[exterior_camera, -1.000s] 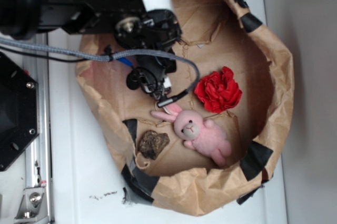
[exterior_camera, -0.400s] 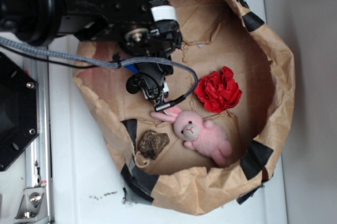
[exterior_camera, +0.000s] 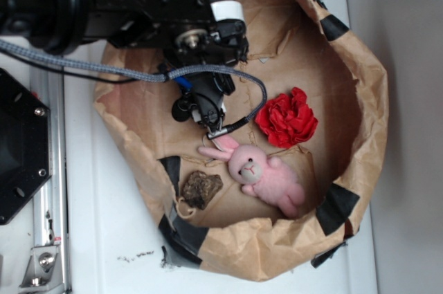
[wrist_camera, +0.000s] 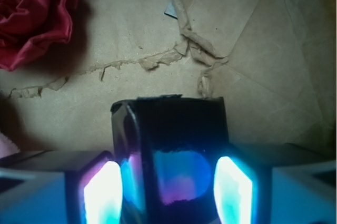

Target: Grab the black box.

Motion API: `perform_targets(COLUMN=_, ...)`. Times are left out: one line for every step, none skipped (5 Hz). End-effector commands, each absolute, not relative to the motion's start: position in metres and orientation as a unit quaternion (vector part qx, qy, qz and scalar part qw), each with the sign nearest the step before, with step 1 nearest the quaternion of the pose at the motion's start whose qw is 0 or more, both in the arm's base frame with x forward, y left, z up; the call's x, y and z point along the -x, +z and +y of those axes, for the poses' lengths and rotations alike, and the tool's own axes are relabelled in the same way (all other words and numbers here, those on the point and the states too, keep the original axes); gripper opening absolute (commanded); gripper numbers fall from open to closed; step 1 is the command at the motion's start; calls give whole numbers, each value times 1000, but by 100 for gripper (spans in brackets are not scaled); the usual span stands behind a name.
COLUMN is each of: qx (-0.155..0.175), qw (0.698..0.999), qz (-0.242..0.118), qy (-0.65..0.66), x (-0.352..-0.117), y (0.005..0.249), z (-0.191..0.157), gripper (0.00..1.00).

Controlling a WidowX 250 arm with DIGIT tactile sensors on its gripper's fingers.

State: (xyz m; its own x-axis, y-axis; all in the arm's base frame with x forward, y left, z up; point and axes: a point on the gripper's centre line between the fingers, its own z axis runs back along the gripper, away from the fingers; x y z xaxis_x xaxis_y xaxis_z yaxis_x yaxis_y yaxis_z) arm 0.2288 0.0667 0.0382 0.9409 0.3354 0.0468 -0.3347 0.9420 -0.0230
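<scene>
In the wrist view the black box (wrist_camera: 171,155) stands between the two lit fingers of the end effector (wrist_camera: 171,192), a pad (wrist_camera: 102,195) close against each flank. The jaws look closed on it or very nearly so; contact on both sides seems likely, but a thin gap cannot be ruled out, and nothing shows whether the box is off the bag floor.

Beyond the end effector lies torn brown paper, the floor of the paper bag (exterior_camera: 360,100). The red fabric flower (wrist_camera: 34,16) sits ahead and to its left, well apart from the box.

From the exterior view the end effector (exterior_camera: 208,111) is down inside the bag and the box is hidden beneath the arm. A pink plush rabbit (exterior_camera: 263,173) lies just past the fingertips, and a brown lumpy piece (exterior_camera: 201,189) further off beside it.

Judged from this, the reach and alignment are done and the squeeze is at or near completion; a confirmed lift remains.
</scene>
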Motion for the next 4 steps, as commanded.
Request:
perform_targets(qx=34, qw=982, qz=-40, qy=180, x=-239, y=64, z=82, gripper=0)
perform_targets(qx=47, qw=982, qz=-41, qy=180, x=-241, y=73, z=85, gripper=0)
perform_targets(qx=51, qw=980, qz=-46, qy=186, x=-245, y=77, z=90, gripper=0)
perform_targets(qx=51, qw=978, qz=-43, qy=196, x=-252, y=78, z=93, gripper=0)
